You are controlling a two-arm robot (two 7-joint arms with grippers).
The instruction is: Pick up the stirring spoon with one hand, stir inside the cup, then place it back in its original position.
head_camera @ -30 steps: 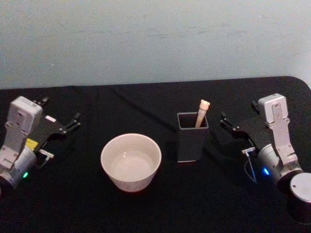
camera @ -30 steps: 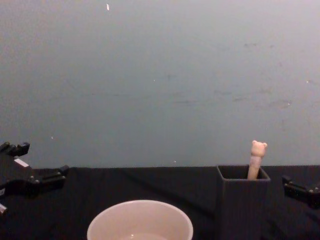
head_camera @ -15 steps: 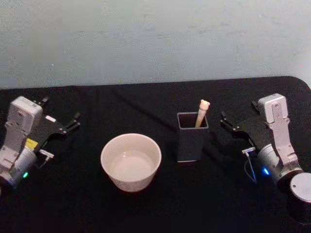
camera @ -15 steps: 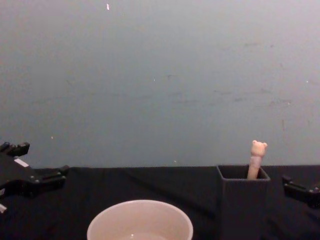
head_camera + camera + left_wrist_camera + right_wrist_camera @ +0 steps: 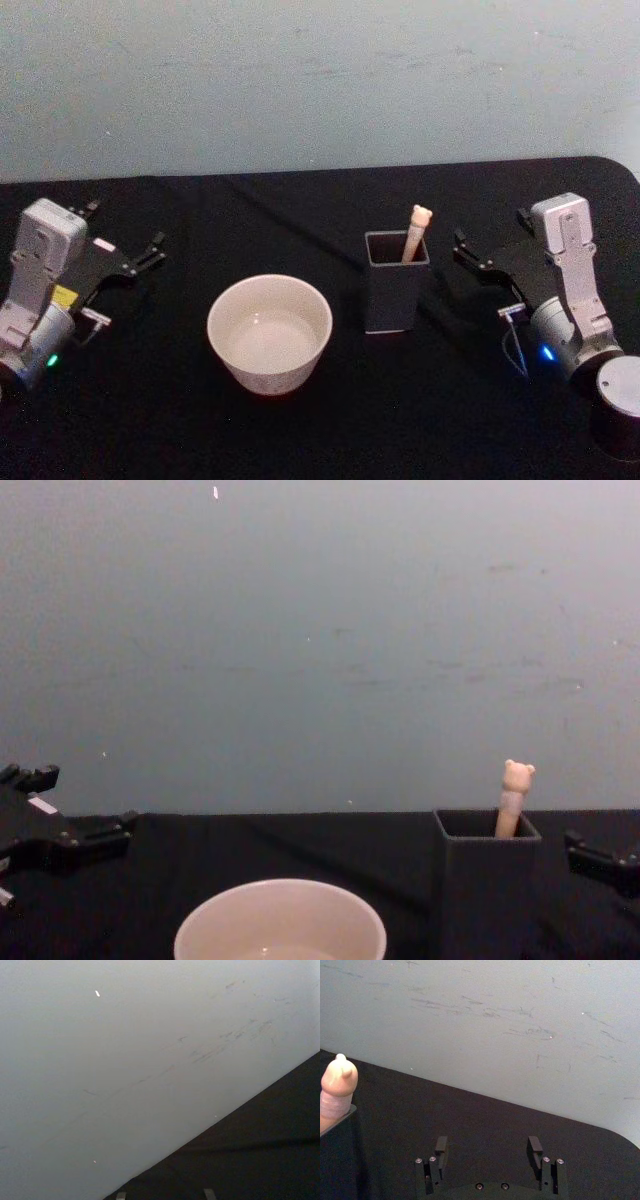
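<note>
Centrally on the black-draped worktop point(image 5: 300, 430) stood the cup point(image 5: 269, 333), wide and cream-white, with the dark grey holder box point(image 5: 396, 281) just beside it toward the worktop's right edge — near but not touching. The stirring spoon point(image 5: 415, 233) stood in that holder, leaning against its far right corner, its beige handle and tiny bear head rising above the rim; its bowl was hidden inside. Nothing lay between the cup and the holder, and a pale wall point(image 5: 320, 80) ran behind the worktop's far edge.

The left claw point(image 5: 125, 245) hung near the worktop's left edge, well apart from the cup, its dark fingers spread and holding nothing, pointed toward the far side. The right claw point(image 5: 487, 243) sat near the right edge, close to the holder's right side yet clear of it, likewise released and empty; its grey wrist angled back toward the front right corner.

From the chest, the bear head point(image 5: 517, 775) stood out against the wall above the holder point(image 5: 487, 880), and the cup's rim point(image 5: 280, 920) showed low at the front. The right wrist camera caught its own two fingers point(image 5: 535, 1147) parted with bare cloth between them — and the spoon's handle top point(image 5: 338, 1082) close at one side.
</note>
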